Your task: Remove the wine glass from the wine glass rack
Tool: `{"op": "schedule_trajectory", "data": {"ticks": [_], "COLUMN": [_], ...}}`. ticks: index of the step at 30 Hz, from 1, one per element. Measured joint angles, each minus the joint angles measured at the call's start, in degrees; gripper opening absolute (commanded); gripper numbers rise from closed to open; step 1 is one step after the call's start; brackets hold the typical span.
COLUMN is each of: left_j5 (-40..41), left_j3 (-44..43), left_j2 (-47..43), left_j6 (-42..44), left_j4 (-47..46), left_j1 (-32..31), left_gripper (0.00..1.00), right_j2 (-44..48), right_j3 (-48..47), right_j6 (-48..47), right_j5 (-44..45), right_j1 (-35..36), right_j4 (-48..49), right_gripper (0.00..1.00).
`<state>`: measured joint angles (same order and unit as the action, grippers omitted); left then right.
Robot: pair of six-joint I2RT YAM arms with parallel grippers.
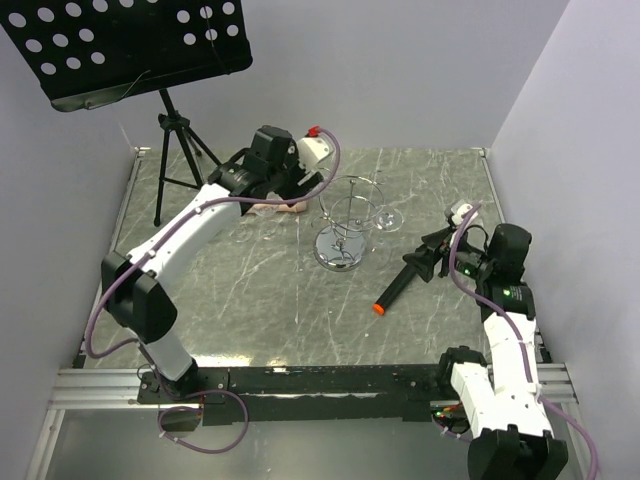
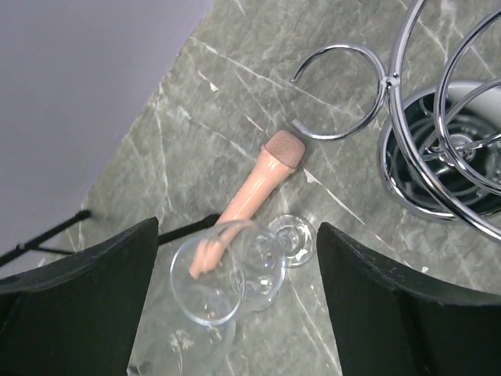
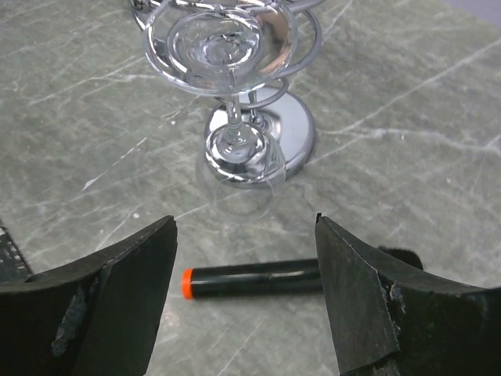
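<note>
Clear wine glass hangs bowl-down from chrome wire disc-based rack, facing right gripper, fingers apart as if lined up to take it; left gripper, likewise spread, straddles second clear glass standing near rack's opposite side.

Item tally
One rack; three glasses, a hung glass on it and two standing glasses left of it; one microphone; one marker; one music stand.

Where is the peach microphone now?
In the left wrist view the peach microphone lies on the table left of the wine glass rack, its handle behind a wine glass between the left gripper's open fingers.
</note>
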<state>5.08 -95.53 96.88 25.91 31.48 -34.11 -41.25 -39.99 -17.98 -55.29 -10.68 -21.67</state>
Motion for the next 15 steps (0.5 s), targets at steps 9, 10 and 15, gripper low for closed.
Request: {"op": "schedule_trajectory", "data": {"ticks": [9, 10, 15], "left_j5": [1.73, 2.27, 6.32], "left_j3": [0.0, 0.0, -0.04], "left_j2": [-5.42, -5.81, -6.38], "left_j6": [-5.7, -5.88, -6.67], "left_j4": [2.14, 2.16, 2.34], "left_j1": [0.0, 0.0, 0.02], "left_gripper": [0.85, 0.85, 0.85], "right_j2": [-2.89, -3.23, -4.92], "right_j3": [4.96, 5.18, 7.23], "right_j6": [-0.52, -0.81, -3.13], "right_j5": [-3.48, -3.78, -5.16], "right_j1": [1.03, 1.46, 4.83], "right_j4": [16.11, 17.49, 23.12], "right_gripper": [0.7, 0.7, 0.69]}}
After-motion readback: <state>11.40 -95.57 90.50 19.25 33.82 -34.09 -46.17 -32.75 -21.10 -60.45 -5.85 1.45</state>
